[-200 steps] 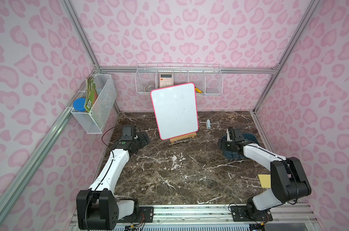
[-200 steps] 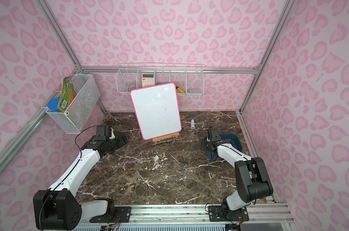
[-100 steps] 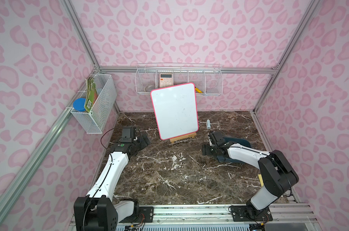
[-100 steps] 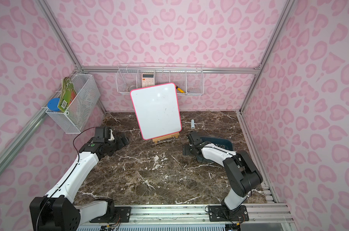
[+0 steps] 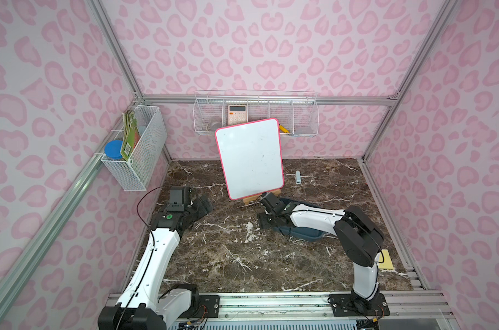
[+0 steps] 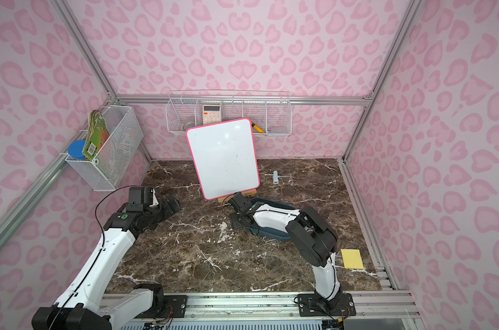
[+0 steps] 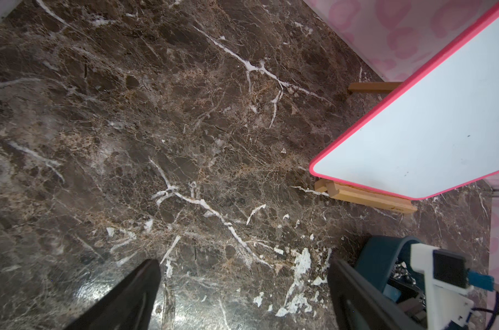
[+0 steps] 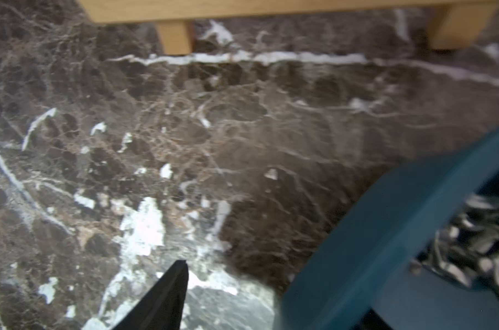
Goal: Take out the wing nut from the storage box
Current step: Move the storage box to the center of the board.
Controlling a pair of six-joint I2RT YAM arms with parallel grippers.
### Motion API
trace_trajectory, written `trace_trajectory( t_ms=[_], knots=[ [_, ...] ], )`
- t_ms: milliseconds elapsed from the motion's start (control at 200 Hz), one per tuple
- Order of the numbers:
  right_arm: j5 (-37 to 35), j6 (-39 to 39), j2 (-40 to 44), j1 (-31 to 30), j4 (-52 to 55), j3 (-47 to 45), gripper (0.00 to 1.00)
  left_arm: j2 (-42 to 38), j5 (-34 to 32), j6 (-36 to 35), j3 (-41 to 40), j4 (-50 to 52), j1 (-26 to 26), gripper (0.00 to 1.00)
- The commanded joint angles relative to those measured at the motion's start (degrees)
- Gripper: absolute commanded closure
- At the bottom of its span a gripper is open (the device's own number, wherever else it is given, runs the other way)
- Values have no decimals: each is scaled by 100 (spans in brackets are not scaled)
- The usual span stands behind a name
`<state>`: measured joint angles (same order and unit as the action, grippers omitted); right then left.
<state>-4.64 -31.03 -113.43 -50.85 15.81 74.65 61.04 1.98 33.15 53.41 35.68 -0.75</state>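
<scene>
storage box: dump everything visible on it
The storage box is a shallow, dark teal-blue plastic tub with rounded corners and a rolled rim. It sits flat on the marble table, on the right arm's side, close to the wooden stand of the whiteboard. Inside is a heap of small silvery metal parts, too blurred to tell apart. The right arm stretches over it and hides most of it; contact cannot be judged.

Pink spotted walls [image 5: 271, 43] fill the top of the frame. A dark brown marble worktop [image 5: 242, 257] lies lower middle.
</scene>
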Motion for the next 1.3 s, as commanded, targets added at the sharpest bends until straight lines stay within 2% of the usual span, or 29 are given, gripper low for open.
trace_trajectory(
  t_ms=[0,70,145,290,345,385,505,685,785,1145,1295],
  knots=[
    [-179,118,-232,-257,272,286,37,-129,-99,-22,-32,263,5,3],
    [-200,144,-364,-402,322,612,40,-219,-101,-1,-54,331,12,3],
    [-186,184,-468,-521,358,762,48,-300,-118,20,-74,411,5,3],
    [-176,228,-566,-661,412,947,52,-463,-180,51,-94,555,7,3],
    [-160,259,-575,-711,403,973,64,-512,-188,59,-94,596,7,3],
    [-167,279,-584,-750,413,989,68,-542,-197,66,-111,626,4,3],
    [-254,355,-609,-855,465,1043,68,-600,-199,91,-120,668,9,3],
    [-315,511,-561,-935,524,973,76,-628,-187,113,-129,714,5,3],
    [-403,644,-476,-947,506,827,72,-648,-180,130,-133,724,1,3],
    [-485,1266,-42,-955,252,-7,74,-631,-171,151,-155,715,5,3],
    [-496,1371,75,-954,220,-178,70,-603,-158,157,-152,703,5,3]
  ],
)
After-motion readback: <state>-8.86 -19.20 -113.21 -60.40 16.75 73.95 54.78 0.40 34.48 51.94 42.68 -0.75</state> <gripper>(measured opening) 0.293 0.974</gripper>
